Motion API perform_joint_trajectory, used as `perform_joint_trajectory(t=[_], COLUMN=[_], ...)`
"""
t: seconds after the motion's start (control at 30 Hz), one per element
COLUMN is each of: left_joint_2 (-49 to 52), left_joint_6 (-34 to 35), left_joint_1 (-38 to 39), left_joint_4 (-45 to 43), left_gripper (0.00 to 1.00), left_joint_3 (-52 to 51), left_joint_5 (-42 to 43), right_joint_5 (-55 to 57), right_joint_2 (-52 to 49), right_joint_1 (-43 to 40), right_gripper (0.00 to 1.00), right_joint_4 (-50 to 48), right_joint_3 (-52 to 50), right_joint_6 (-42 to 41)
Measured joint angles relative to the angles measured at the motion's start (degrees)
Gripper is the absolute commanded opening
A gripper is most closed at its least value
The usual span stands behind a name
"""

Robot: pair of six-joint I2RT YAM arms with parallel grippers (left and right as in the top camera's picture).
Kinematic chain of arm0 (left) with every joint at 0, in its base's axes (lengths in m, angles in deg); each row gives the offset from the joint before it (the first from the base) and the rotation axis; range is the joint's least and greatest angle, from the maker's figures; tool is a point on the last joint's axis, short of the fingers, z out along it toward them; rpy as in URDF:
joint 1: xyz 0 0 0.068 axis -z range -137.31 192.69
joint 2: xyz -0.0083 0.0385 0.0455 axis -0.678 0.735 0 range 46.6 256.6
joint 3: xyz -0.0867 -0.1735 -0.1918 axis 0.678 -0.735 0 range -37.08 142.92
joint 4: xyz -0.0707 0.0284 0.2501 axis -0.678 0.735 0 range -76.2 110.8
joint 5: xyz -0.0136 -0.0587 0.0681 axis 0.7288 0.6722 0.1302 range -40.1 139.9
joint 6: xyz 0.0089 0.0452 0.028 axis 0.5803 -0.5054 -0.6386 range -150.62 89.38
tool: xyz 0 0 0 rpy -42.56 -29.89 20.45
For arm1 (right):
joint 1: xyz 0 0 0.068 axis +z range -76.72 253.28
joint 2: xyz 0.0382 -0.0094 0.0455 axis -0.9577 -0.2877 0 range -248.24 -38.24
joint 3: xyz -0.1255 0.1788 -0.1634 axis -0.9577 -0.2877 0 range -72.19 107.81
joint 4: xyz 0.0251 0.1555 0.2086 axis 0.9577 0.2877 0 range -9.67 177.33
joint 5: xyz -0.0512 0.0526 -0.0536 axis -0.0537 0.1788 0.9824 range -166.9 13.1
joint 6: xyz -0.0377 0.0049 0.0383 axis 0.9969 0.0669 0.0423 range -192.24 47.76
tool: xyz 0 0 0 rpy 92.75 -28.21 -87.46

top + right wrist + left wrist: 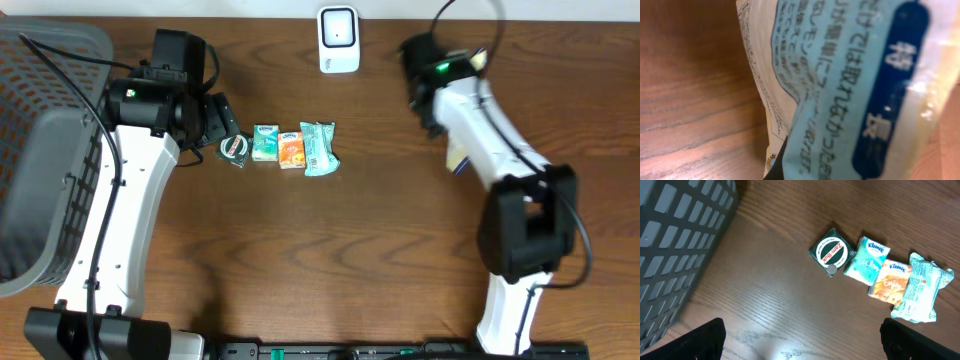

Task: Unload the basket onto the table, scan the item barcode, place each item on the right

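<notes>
On the wooden table (380,220), the left gripper (222,122) gapes empty; the right gripper (432,108) seemingly pinches a blue-and-white packet (840,75).

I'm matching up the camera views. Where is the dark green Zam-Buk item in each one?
Overhead: Zam-Buk item at the left end of the item row, centre-left.
Left wrist: upper middle, again the row's left end.
Right wrist: not in it; a blue-and-white packet fills the view.
Shared landmark: the teal Kleenex pack right beside it.
</notes>
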Motion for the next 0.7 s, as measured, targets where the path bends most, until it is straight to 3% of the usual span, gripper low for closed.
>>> perform_joint_trajectory(t=[0.1, 0.17, 0.2, 0.23, 0.33, 0.47, 0.7], left_joint_2=[0.00, 0.00, 0.00, 0.00, 0.00, 0.00, 0.00], left_joint_6=[0.00, 0.00, 0.00, 0.00, 0.00, 0.00, 0.00], left_joint_1=[0.00, 0.00, 0.00, 0.00, 0.00, 0.00, 0.00], left_joint_4=[0.00, 0.00, 0.00, 0.00, 0.02, 0.00, 0.00], left_gripper=[0.98, 0.98, 0.98, 0.98, 0.98, 0.98, 0.98], left_joint_3=[0.00, 0.00, 0.00, 0.00, 0.00, 0.00, 0.00], left_joint_5=[0.00, 0.00, 0.00, 0.00, 0.00, 0.00, 0.00], right_joint_5=[1.77, 1.77, 1.46, 1.03, -1.29, -4.68, -5.20], right_joint_2=[-2.91, -4.37, -4.90, -5.05, -5.07, -5.07, -5.07], right_joint_1=[2.82, 4.72, 5.95, 6.99, 10.67, 16.06, 16.57], right_gripper=[0.02, 0.15, 0.28, 0.47, 0.87, 0.99, 0.99], right_joint_4=[-1.25, -1.20, -1.14, -1.16, -1.57, 0.48, 6.97], right_joint_3=[-2.51, -3.48, -3.67, -3.74, -3.52, -0.13, 12.76], right_joint_6=[-1.07, -1.31, -1.99, -2.16, -2.36, -1.42, 2.29])
